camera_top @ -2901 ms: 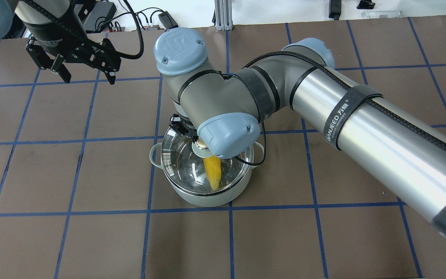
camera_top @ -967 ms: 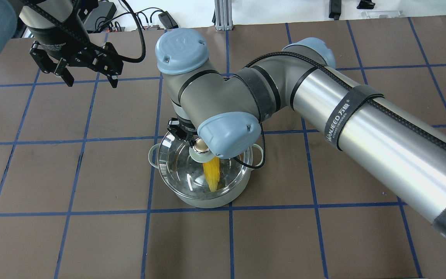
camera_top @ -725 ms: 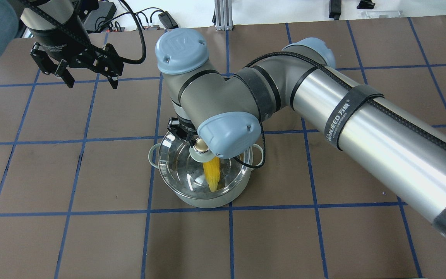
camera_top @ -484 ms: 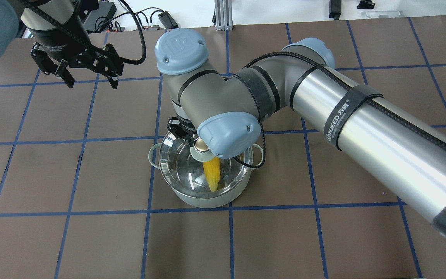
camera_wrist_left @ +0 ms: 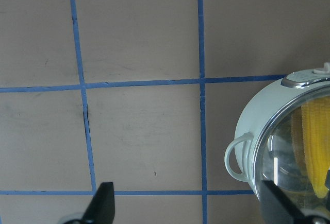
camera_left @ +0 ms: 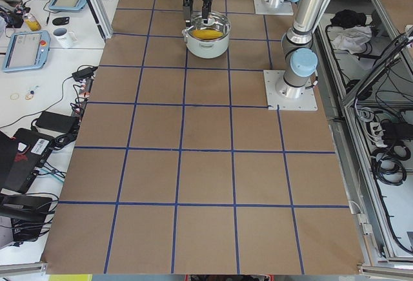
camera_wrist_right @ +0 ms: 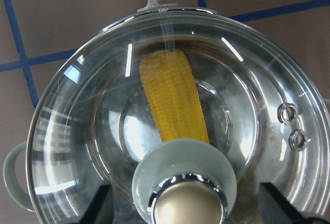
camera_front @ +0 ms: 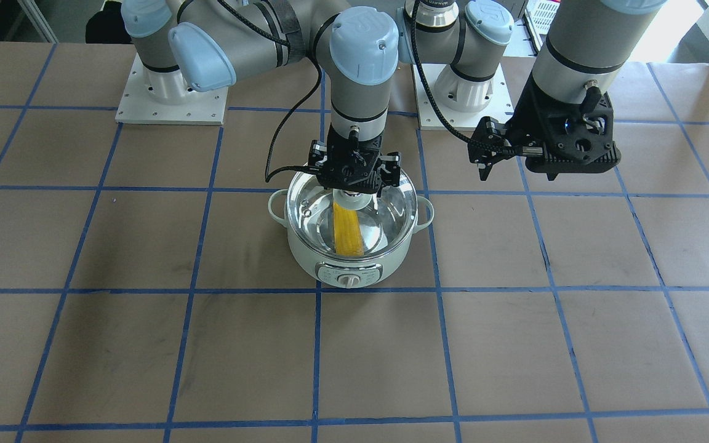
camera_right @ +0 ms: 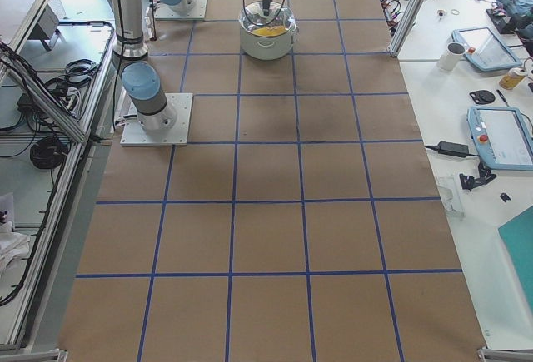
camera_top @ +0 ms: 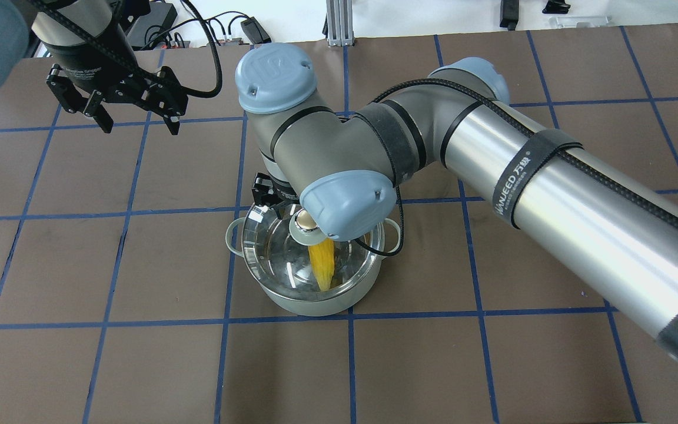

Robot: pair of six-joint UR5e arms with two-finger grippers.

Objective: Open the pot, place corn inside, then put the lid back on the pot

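The pale mint-green pot [camera_front: 354, 261] stands mid-table, its dial facing away from me. The clear glass lid [camera_front: 311, 206] sits flat on its rim, and it also shows in the right wrist view [camera_wrist_right: 77, 131]. The yellow corn [camera_front: 347, 231] lies inside under the glass, as the overhead view [camera_top: 322, 268] also shows. My right gripper [camera_front: 356, 184] is straight above the lid's knob [camera_wrist_right: 185, 203], open, with its fingers [camera_wrist_right: 100, 206] wide on either side and apart from it. My left gripper [camera_top: 136, 121] hovers open and empty, off to the pot's left and farther from my base.
Brown table paper carries a blue tape grid. My arms' white base plates [camera_front: 170, 104] stand at the table edge on my side. My right arm's long forearm [camera_top: 580, 194] spans the right half. Cables [camera_top: 239, 26] lie past the far edge. Tablets and a mug [camera_left: 61, 35] sit on side benches.
The lid has stayed on the pot's rim. My right gripper's fingers have spread away from the knob. My left gripper shifted slightly and stayed open.
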